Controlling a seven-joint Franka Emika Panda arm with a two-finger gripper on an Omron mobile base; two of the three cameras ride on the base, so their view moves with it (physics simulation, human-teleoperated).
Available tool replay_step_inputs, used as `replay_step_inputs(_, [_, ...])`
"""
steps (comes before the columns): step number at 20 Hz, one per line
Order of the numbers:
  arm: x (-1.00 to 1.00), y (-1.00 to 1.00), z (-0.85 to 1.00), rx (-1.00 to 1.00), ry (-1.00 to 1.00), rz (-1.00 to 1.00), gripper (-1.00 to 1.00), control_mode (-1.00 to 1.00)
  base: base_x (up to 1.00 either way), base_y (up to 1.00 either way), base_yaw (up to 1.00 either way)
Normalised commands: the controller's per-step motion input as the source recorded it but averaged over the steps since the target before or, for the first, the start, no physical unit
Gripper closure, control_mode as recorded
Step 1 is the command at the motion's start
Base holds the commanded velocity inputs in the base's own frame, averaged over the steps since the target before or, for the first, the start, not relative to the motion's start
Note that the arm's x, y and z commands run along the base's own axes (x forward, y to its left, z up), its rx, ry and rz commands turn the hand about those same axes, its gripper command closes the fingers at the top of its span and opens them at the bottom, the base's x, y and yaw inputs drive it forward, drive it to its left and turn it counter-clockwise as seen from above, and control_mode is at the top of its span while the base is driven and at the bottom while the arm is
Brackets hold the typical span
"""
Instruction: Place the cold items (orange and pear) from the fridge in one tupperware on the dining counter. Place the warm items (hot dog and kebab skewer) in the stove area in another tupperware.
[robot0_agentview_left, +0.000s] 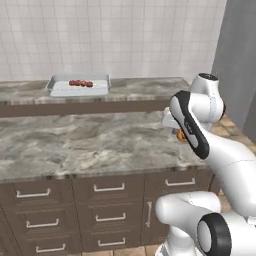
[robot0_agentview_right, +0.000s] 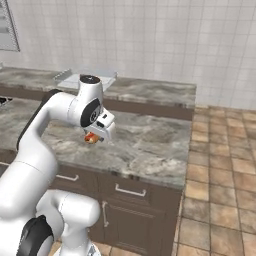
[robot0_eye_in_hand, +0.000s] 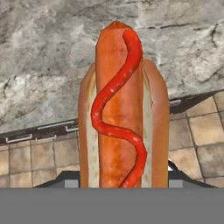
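My gripper (robot0_eye_in_hand: 122, 181) is shut on the hot dog (robot0_eye_in_hand: 120, 109), a sausage in a bun with a red ketchup squiggle, held out along the fingers. From the base views, the hot dog (robot0_agentview_left: 178, 134) (robot0_agentview_right: 91, 138) hangs just above the right part of the near marble counter (robot0_agentview_left: 90, 140), under the hand (robot0_agentview_right: 102, 125). A clear tupperware (robot0_agentview_left: 79, 86) stands on the back counter at the left, with the kebab skewer (robot0_agentview_left: 80, 83) lying in it. The same tupperware (robot0_agentview_right: 70, 76) is partly hidden behind my arm in the right base view.
Drawers with metal handles (robot0_agentview_left: 109, 188) line the front of the near counter. A tall grey panel (robot0_agentview_left: 239, 60) stands at the far right. Brown tiled floor (robot0_agentview_right: 220, 170) lies open to the right of the counter's end.
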Motion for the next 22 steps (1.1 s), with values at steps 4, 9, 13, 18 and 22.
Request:
replay_step_inputs(4, [0.00, 0.00, 0.00, 0.00, 0.00, 0.00, 1.00, 1.00, -0.08, -1.00, 0.00])
replay_step_inputs(9, [0.00, 0.00, 0.00, 0.00, 0.00, 0.00, 1.00, 1.00, 0.00, -1.00, 0.00])
replay_step_inputs(13, [0.00, 0.00, 0.00, 0.00, 0.00, 0.00, 1.00, 1.00, 0.00, -1.00, 0.00])
replay_step_inputs(18, [0.00, 0.00, 0.00, 0.00, 0.00, 0.00, 1.00, 1.00, 0.07, -1.00, 0.06])
replay_step_inputs(22, [0.00, 0.00, 0.00, 0.00, 0.00, 0.00, 1.00, 1.00, 0.34, -1.00, 0.28])
